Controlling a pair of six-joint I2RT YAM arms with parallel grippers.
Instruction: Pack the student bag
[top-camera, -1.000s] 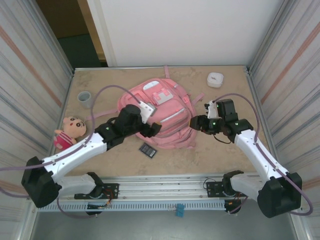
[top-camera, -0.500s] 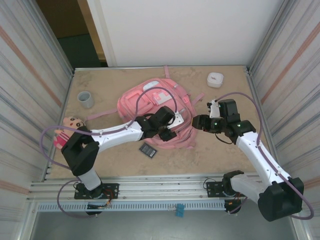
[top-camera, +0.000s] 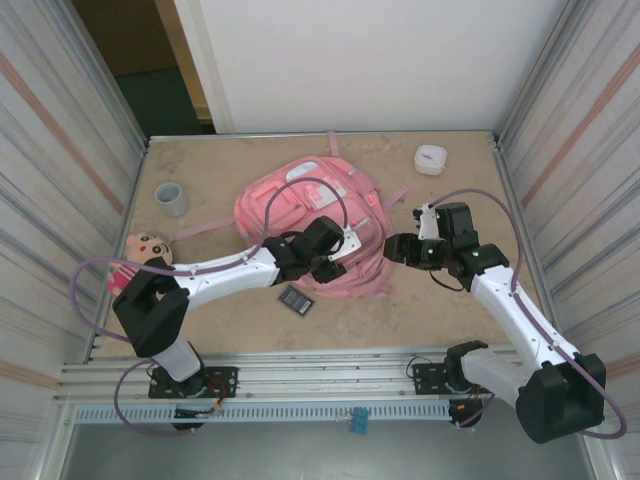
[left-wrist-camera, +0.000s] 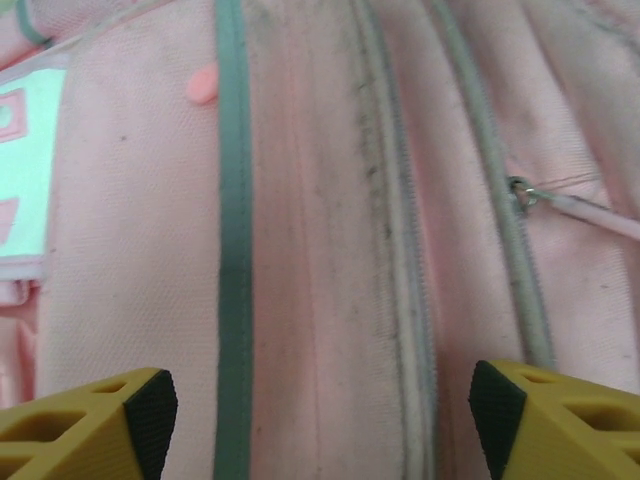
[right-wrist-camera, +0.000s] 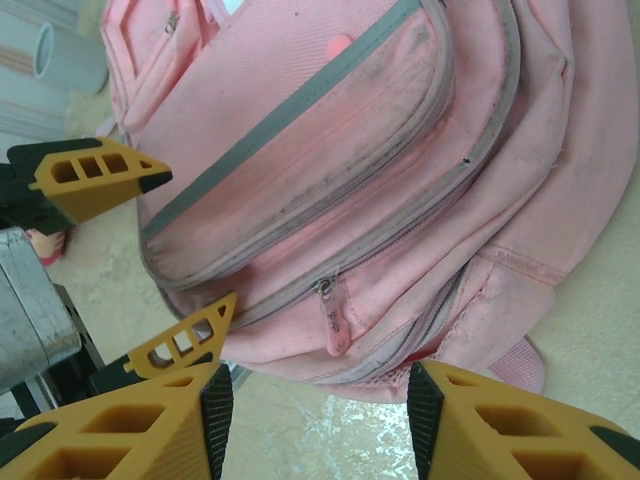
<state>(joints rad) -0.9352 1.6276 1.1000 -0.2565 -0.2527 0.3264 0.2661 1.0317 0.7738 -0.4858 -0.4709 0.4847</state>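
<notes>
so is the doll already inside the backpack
No, the doll lies out on the table, off to the left of the backpack.

Pink student bag (top-camera: 272, 208) lying flat mid-table (top-camera: 200, 160), front pockets up, zippers shut.

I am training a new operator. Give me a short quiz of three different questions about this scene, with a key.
1. True or false: the left gripper is shut on the pink backpack.
2. What stands at the far right corner of the table? A bottle; B white container; C book.
3. Name the toy at the table's left edge.
Key: 1 false, its jaws stand open; 2 B; 3 doll.
</notes>
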